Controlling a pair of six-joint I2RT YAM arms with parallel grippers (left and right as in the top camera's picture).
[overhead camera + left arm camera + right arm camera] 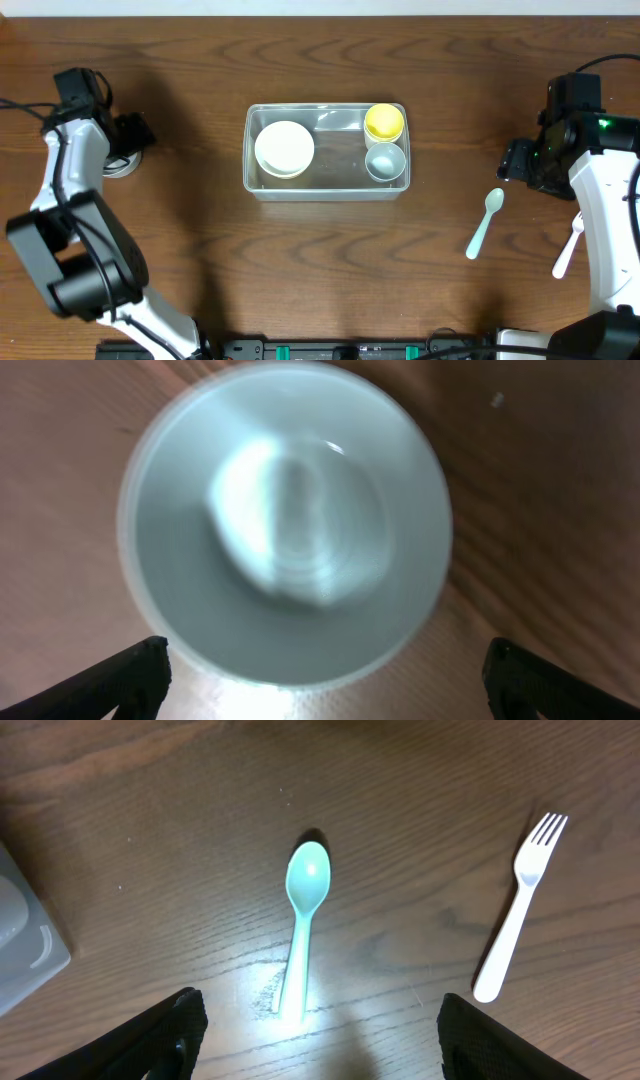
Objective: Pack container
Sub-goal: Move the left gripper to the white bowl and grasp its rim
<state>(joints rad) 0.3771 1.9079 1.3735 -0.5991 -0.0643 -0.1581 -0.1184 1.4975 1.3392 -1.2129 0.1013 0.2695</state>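
Note:
The clear container (325, 192) stands at the table's middle. In it are a white bowl (284, 148), a yellow cup (384, 121) and a pale blue cup (385, 160). My left gripper (128, 140) is open and empty, hovering over a pale round bowl (120, 167) at the far left. This bowl fills the left wrist view (285, 525), with the open fingers (325, 675) apart below it. My right gripper (518, 165) is open and empty above a teal spoon (486, 222). The spoon (303, 915) lies below the open fingers (320, 1030), not touched.
A white fork (568, 245) lies right of the spoon, near the right arm; it also shows in the right wrist view (515, 905). A corner of the container (25, 945) shows at the left edge of the right wrist view. The table is dark wood.

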